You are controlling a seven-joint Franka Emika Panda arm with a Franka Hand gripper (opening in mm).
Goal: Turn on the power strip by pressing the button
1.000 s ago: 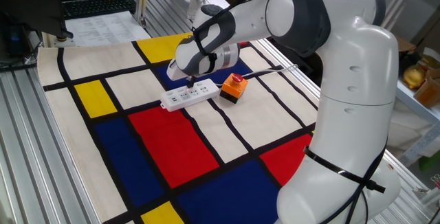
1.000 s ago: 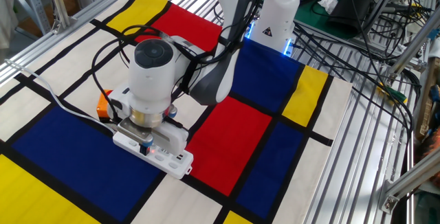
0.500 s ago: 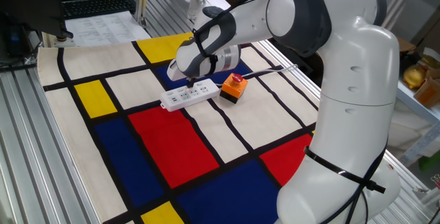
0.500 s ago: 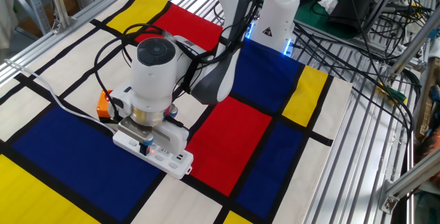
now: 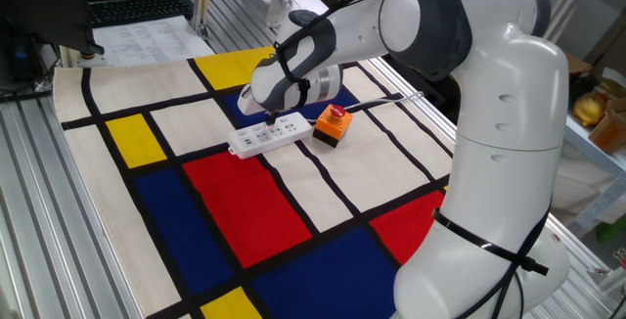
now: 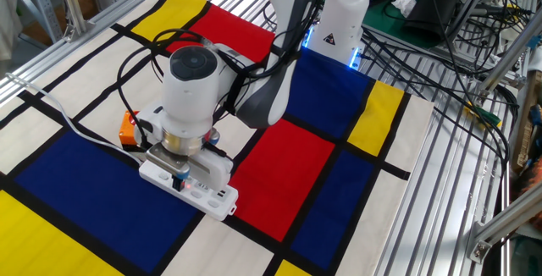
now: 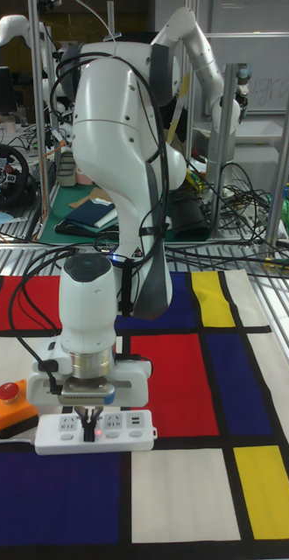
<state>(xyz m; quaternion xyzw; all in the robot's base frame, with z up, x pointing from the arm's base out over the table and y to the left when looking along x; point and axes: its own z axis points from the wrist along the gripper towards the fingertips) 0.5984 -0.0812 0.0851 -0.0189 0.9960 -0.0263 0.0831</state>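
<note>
The white power strip (image 7: pixel 127 433) lies flat on the checked cloth, also seen in one fixed view (image 5: pixel 256 141) and the other (image 6: pixel 216 198). My gripper (image 7: pixel 93 427) points straight down onto its top face, near the middle of the strip. The two fingers come together to one tip that touches the strip. A small red glow (image 7: pixel 94 435) shows on the strip right at that tip. The button cannot be made out apart from this glow. From the sides the gripper (image 5: pixel 271 119) (image 6: pixel 179 178) covers that part of the strip.
An orange-and-black box with a red domed button (image 7: pixel 10 406) (image 5: pixel 333 125) (image 6: pixel 127 129) stands close to the strip's end. The thin white cord (image 6: pixel 59 111) (image 5: pixel 391 99) runs off across the cloth. The arm's own body (image 5: pixel 489 162) towers at the table's edge.
The wrist shifted very slightly a second ago and has held still since. The strip and the orange box have not moved.
</note>
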